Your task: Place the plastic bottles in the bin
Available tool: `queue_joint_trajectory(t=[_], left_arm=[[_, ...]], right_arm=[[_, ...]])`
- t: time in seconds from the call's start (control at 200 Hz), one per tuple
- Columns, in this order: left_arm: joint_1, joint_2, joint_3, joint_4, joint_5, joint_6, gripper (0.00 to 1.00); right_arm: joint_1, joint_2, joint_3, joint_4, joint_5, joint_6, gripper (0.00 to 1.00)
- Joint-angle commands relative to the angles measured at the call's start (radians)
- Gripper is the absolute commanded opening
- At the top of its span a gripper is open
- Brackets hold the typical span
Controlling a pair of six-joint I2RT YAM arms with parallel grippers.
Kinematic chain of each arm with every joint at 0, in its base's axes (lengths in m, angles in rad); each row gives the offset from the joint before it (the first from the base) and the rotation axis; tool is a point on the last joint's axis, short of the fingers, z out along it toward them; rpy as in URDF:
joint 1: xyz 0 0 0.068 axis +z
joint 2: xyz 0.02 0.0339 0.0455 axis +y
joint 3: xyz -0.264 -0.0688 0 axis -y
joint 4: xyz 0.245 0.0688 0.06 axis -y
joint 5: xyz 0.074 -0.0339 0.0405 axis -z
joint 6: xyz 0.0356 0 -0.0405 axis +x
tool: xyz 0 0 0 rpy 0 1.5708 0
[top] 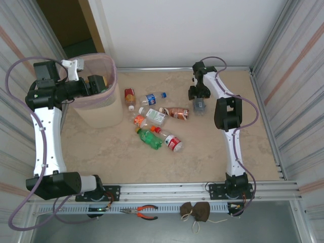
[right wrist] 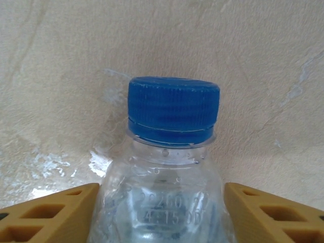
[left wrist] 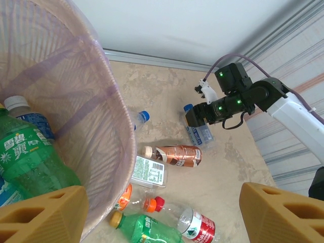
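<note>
Cut off by the lower edge of the right wrist view: a clear bottle (right wrist: 164, 162) with a blue cap, neck and shoulder in frame, the rest out of sight, raised digits on the plastic faint but partly readable. Pinched at centre frame by the right gripper (right wrist: 162, 185), one tan finger (right wrist: 50, 212) against each side, cap pointing away toward the pale marbled table (right wrist: 61, 61). From overhead, at upper right of centre, tucked under the black gripper and half covered by it. In the left wrist view, left gripper (left wrist: 162, 190) spread wide with nothing between its fingers (left wrist: 43, 215), just their tips in frame at the two bottom corners. Bin (left wrist: 76, 91) at the left of that frame, far rim and base cropped; inside it a green bottle (left wrist: 30, 157) and a white-capped bottle (left wrist: 25, 114), both partly cut off. Half hidden behind the bin wall: a blue-capped bottle (left wrist: 137, 117) and an orange-capped bottle (left wrist: 124, 197). In the open at lower centre, lying close together on the table: a brown bottle (left wrist: 174, 154), a white-labelled bottle (left wrist: 149, 169), a yellow-capped bottle (left wrist: 144, 228) and a red-labelled bottle (left wrist: 195, 227), all well apart from both grippers.
</note>
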Motion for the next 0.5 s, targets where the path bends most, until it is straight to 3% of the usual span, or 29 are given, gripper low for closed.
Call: queue_joint_trajectory(t=[0.0, 0.095, 0.24, 0.496], left_arm=[[-0.007, -0.035, -0.014, 0.019, 0.029, -0.01, 0.78], [-0.008, -0.04, -0.016, 0.029, 0.035, -0.015, 0.78], [-0.028, -0.062, -0.033, 0.079, 0.052, -0.029, 0.78], [-0.126, -0.121, -0.11, 0.254, 0.056, -0.097, 0.78]], right_arm=[[0.001, 0.006, 0.03, -0.031, 0.021, 0.017, 0.57], [0.002, -0.013, 0.029, -0.037, 0.026, 0.017, 0.51], [0.01, -0.083, 0.005, -0.049, 0.034, 0.021, 0.52], [0.019, -0.365, -0.2, 0.052, -0.05, 0.068, 0.53]])
